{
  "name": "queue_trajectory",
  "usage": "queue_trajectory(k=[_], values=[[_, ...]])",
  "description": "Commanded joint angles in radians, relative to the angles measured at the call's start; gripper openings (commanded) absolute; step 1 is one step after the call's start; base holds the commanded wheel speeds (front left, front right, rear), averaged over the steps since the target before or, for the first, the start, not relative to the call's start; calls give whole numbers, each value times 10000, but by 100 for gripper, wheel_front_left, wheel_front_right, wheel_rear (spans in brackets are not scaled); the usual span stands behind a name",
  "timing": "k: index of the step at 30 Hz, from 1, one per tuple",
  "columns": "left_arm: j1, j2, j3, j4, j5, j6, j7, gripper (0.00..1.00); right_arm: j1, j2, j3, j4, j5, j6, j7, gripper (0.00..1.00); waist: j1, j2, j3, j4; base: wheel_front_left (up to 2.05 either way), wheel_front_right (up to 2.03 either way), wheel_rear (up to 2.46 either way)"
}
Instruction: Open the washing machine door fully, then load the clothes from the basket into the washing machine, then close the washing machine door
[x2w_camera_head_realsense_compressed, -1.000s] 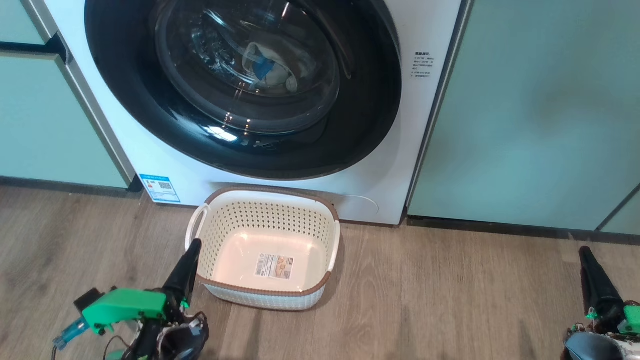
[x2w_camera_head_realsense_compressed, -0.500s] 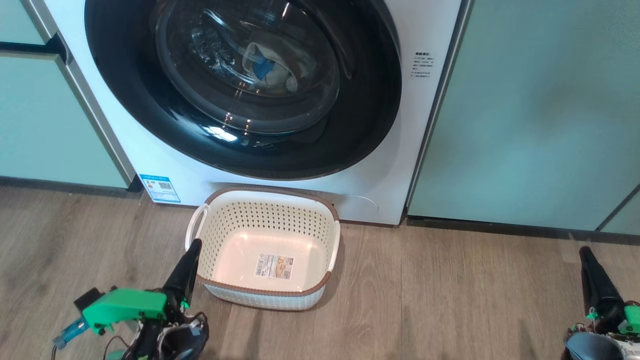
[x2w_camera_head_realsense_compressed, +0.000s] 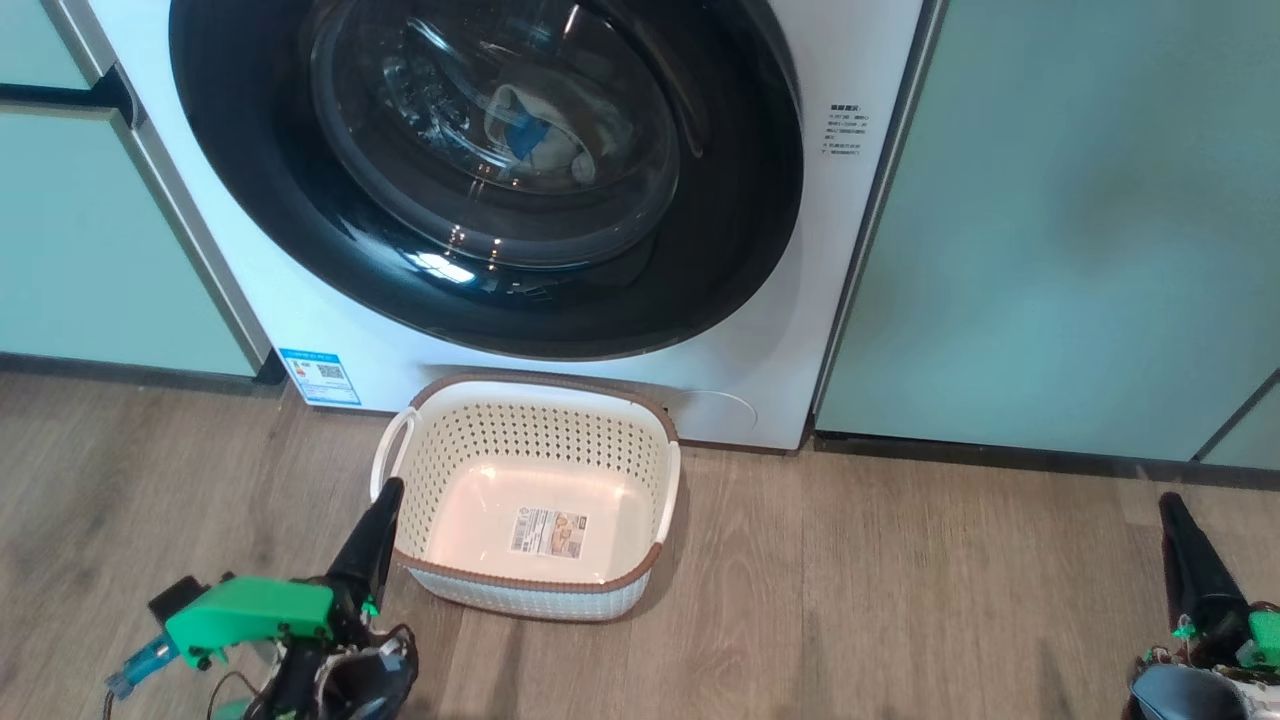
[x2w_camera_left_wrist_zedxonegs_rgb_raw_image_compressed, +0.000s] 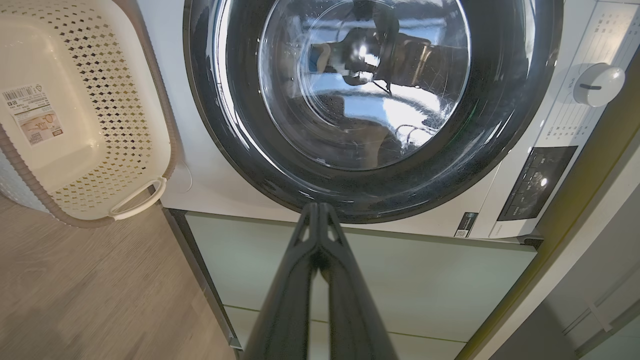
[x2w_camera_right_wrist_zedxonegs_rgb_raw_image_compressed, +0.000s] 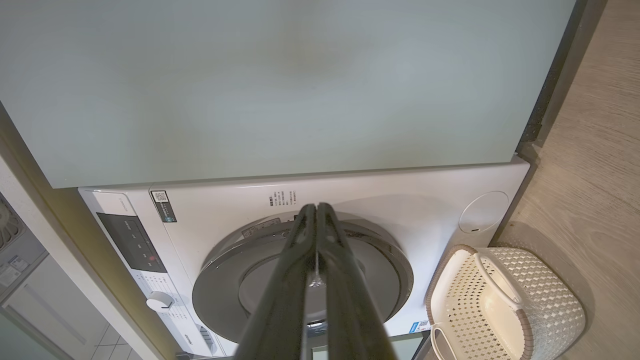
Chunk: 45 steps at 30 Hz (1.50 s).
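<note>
The washing machine door fills the upper left of the head view and looks shut against the white front of the washing machine; the clothes show as a pale bundle with a blue patch behind its glass, inside the drum; the basket sits on the wooden floor just below the door, at lower centre, with nothing in it but the label on its bottom. By that layout the loading seems done and the closing step looks to be at its very end, so doing it well means confirming the catch; the black rim should lie even with the front all round, and no fabric should be pinched at the edge; none is visible here, though the top of the door is cut off by the frame. If a firmer push is needed, I would press on the black rim rather than on the bulging glass; which side carries the latch I cannot tell.

The left claw rises from the lower left, its dark fingers together and tipped up and slightly rightward, the tip just beside the basket's near left corner; whether it touches the rim is unclear. In the left wrist view its fingers meet at the tip in front of the door's lower rim, holding nothing. The right claw stands at the lower right corner, fingers together, empty, well apart from the basket and in front of the pale green cabinet.
</note>
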Motion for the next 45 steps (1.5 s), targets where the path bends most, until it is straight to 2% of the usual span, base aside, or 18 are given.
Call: queue_trajectory(k=[1, 45], values=[[-564, 59, 409, -273, 76, -69, 64, 0, -551, -40, 166, -315, -113, 0, 65, 0, 0, 0, 0, 0, 0, 0, 0], [-567, 38, 440, -273, 101, -69, 89, 0, -555, -11, 125, -313, -147, 0, 99, 0, 0, 0, 0, 0, 0, 0, 0]])
